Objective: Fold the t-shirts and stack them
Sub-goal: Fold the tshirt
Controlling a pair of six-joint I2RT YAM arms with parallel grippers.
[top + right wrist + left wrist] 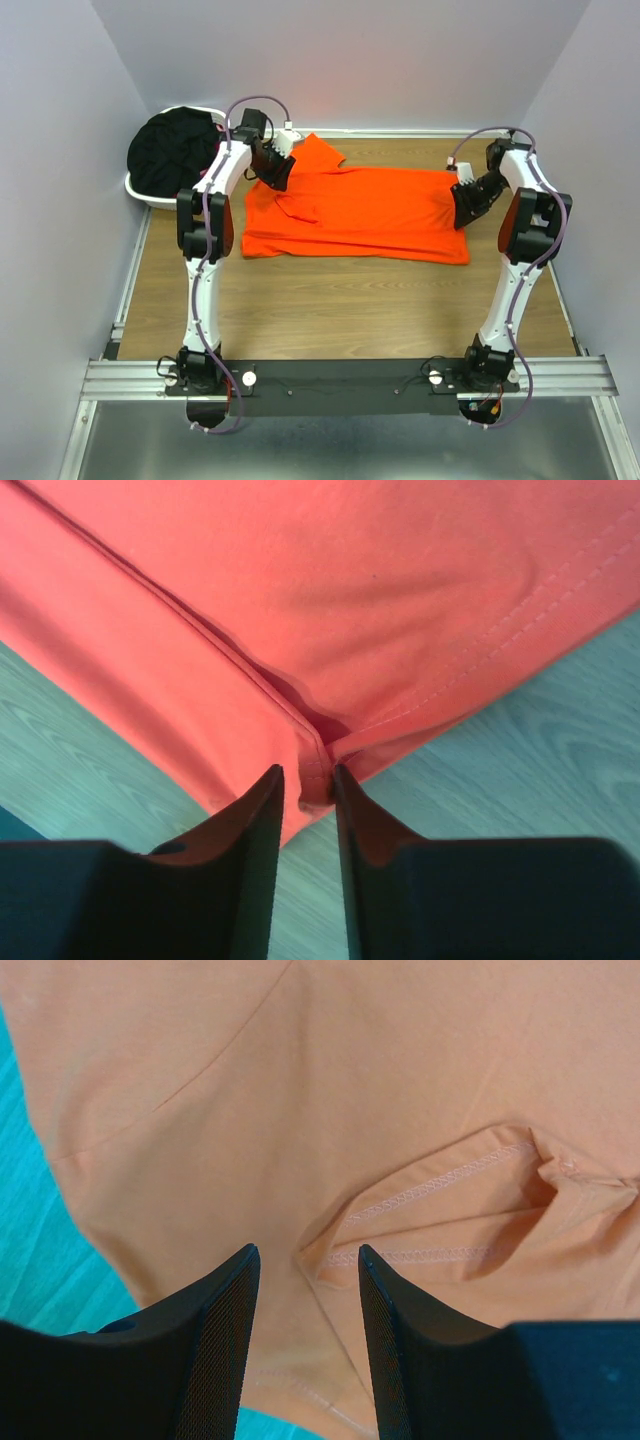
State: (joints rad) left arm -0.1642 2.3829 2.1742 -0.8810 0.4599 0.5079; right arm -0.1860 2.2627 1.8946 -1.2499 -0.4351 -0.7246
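An orange t-shirt (360,212) lies spread flat on the wooden table, its left sleeve folded inward. My left gripper (272,168) hovers over the shirt's upper left part. In the left wrist view this gripper (305,1252) is open, and orange cloth with a stitched sleeve hem (440,1222) lies beneath and between its fingers. My right gripper (468,203) is at the shirt's right edge. In the right wrist view it (308,772) is narrowed around a puckered corner of the hem (318,770). Black t-shirts (175,150) are piled in the basket.
A white laundry basket (140,190) stands at the back left against the wall. Bare wooden table (350,310) lies between the shirt and the arm bases. Grey walls close in the left, the right and the back.
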